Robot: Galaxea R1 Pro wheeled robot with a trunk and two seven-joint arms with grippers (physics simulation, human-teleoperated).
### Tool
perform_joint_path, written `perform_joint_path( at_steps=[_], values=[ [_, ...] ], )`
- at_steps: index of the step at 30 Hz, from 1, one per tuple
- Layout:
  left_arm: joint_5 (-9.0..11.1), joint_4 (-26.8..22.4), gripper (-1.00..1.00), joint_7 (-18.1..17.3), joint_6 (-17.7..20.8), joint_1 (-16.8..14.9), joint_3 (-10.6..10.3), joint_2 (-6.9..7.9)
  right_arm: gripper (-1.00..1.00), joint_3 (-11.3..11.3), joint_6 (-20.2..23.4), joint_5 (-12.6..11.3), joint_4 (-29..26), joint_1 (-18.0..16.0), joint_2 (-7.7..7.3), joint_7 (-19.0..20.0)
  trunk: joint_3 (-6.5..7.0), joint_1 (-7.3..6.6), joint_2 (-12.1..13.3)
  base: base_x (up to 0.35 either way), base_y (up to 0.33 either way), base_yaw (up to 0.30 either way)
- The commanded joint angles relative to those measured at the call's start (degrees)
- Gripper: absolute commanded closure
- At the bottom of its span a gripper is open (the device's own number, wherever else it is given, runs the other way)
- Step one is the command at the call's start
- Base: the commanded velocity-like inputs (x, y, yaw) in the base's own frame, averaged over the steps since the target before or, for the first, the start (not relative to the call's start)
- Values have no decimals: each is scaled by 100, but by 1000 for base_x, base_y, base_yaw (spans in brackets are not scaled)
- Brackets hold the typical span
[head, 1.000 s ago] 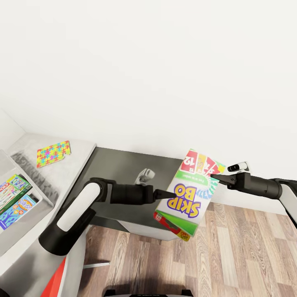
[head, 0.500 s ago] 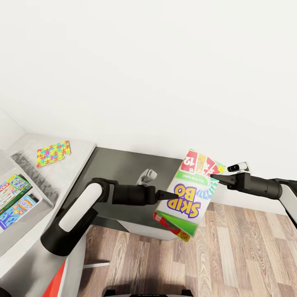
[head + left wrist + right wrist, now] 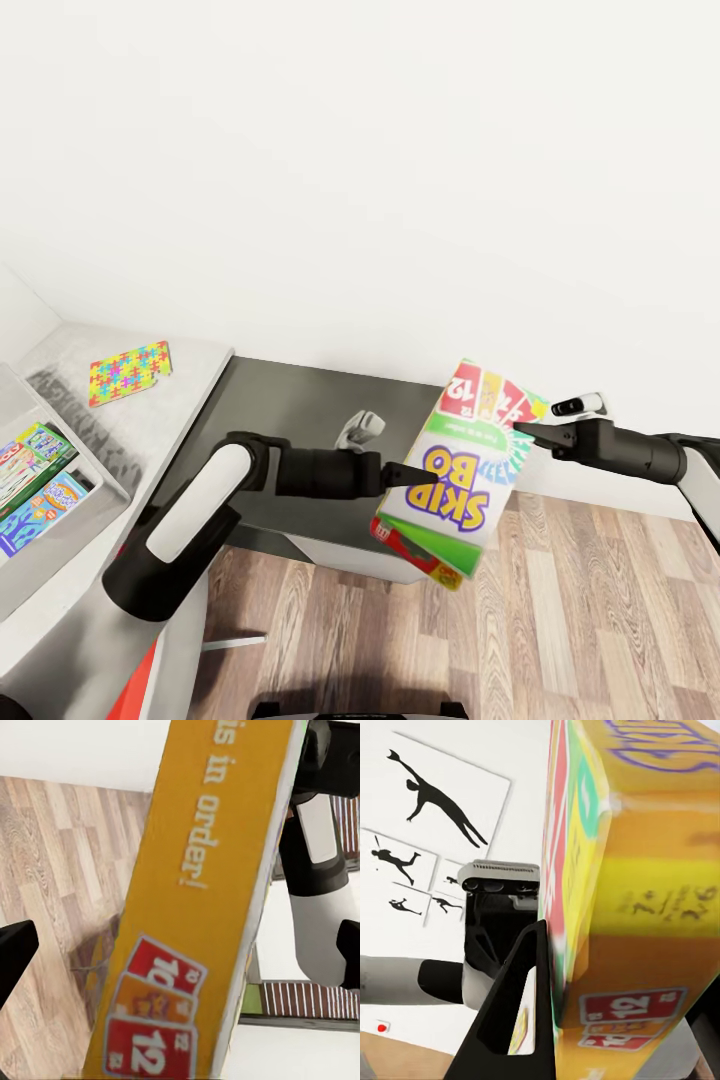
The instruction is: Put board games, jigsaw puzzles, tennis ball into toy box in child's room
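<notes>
The white-green SKIP-BO board game [image 3: 458,470] hangs tilted in the air over the cabinet's front edge. My right gripper [image 3: 522,432] is shut on its upper right edge; one finger [image 3: 514,1012] lies flat against the box [image 3: 630,892], the other is hidden behind it. My left gripper [image 3: 408,470] is at the box's left edge, open, with the orange side of the box [image 3: 202,907] between its spread fingers. A jigsaw puzzle [image 3: 130,372] lies on the pale grey table [image 3: 195,385]. The toy box [image 3: 95,455] at far left holds a blue board game [image 3: 42,510] and another printed box [image 3: 30,450].
A low dark grey cabinet [image 3: 300,410] stands beside the table, under the left arm. Wood-plank floor [image 3: 600,620] lies to the right and front. A white wall rises behind, with black silhouette pictures [image 3: 435,795] in the right wrist view.
My left gripper has slid a little to the right, up to the box's left edge. The box has shifted only slightly. The right arm has hardly moved.
</notes>
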Motion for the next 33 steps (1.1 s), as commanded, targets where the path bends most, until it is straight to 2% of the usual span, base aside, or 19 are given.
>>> perform_joint_path(
  at_steps=[1, 7, 8, 13, 23, 33],
  values=[
    [61, -4, -100, 57, 2, -6, -8, -1, 100, 12, 18, -6, 4, -6, -7, 97, -9, 3, -10, 0, 0, 0],
    [61, -4, -100, 57, 2, -6, -9, -12, 100, 12, 18, 1, 9, -8, -7, 295, -9, 3, -10, 0, 0, 0],
    [61, -4, 100, 57, 2, -7, -11, -13, 100, 11, 18, 2, 11, -9, -7, 322, -9, 3, -10, 0, 0, 0],
    [46, -4, 100, 57, -3, -7, -37, -23, 100, 10, 18, 6, 14, -8, -6, 397, -9, 3, -10, 0, 0, 0],
    [-123, -5, 100, 34, 1, -7, -66, -31, 100, 10, 18, 9, 16, -12, -5, 428, -9, 3, -10, 0, 0, 0],
    [-154, -4, 100, 1, 2, -7, -70, -32, 100, 9, 18, 15, 16, -13, -5, 432, -9, 3, -10, 0, 0, 0]
  ],
)
